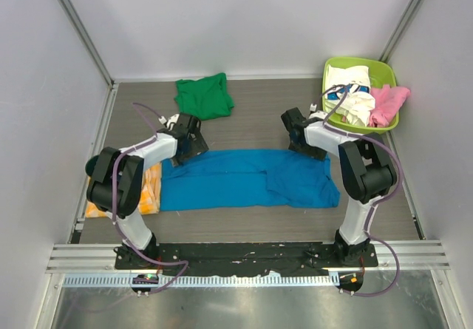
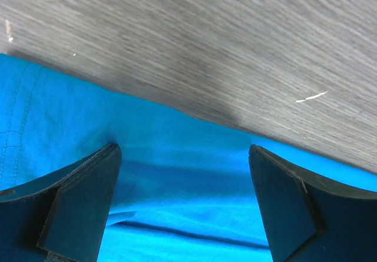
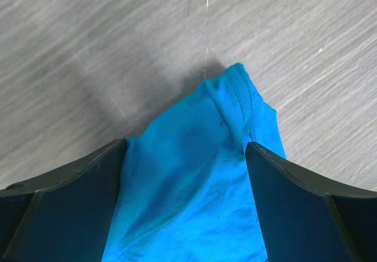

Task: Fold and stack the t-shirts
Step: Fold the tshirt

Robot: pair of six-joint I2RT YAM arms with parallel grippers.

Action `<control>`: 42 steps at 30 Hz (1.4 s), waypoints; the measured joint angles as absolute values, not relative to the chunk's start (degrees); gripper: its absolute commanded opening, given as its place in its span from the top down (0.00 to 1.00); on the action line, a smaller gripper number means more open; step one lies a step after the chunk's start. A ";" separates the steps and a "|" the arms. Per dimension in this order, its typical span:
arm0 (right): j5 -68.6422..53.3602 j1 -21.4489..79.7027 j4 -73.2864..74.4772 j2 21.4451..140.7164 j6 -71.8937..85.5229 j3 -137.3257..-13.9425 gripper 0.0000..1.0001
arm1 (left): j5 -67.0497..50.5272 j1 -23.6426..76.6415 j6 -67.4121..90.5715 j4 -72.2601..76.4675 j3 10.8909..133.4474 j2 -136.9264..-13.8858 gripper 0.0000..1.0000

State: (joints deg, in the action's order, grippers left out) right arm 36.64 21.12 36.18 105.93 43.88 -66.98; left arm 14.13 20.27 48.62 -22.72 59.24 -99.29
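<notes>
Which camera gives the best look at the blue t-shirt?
The top external view: it shows nearly the whole blue t-shirt spread across the table. The left wrist view catches only a stretch of its edge, the right wrist view only a bunched corner.

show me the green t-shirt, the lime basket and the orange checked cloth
crumpled green cotton t-shirt (image 1: 205, 96), top external view, middle of the fabric
lime green plastic basket (image 1: 378, 66), top external view, bare far-right rim
orange-yellow checked cloth (image 1: 152, 188), top external view, the wider visible strip
</notes>
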 measured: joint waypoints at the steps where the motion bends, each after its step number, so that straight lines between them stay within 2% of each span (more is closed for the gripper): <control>1: 36.97 20.91 36.12 106.45 43.70 -67.70 0.10 | 13.89 20.21 48.56 -22.55 59.55 -99.46 0.05; 9: 39.86 20.40 38.68 107.37 40.75 -73.73 0.00 | 9.47 19.79 48.25 -23.29 60.31 -98.06 0.02; 12: 39.03 20.45 38.74 104.07 39.42 -74.56 0.00 | 7.79 19.79 48.80 -25.74 61.12 -93.97 0.01; 17: 30.70 20.58 37.74 93.82 39.03 -73.45 0.00 | 6.76 19.81 49.30 -28.18 62.70 -82.37 0.00; 23: 12.08 20.86 25.71 79.90 44.36 -56.58 0.00 | 6.74 19.81 49.25 -31.88 62.24 -71.09 0.00; 28: 3.97 21.34 19.40 78.22 48.34 -47.79 0.00 | 6.07 19.81 49.10 -34.54 58.26 -66.04 0.00; 42: 0.75 21.34 3.77 82.08 49.23 -44.03 0.00 | 5.87 19.81 47.59 -37.19 54.43 -62.81 0.00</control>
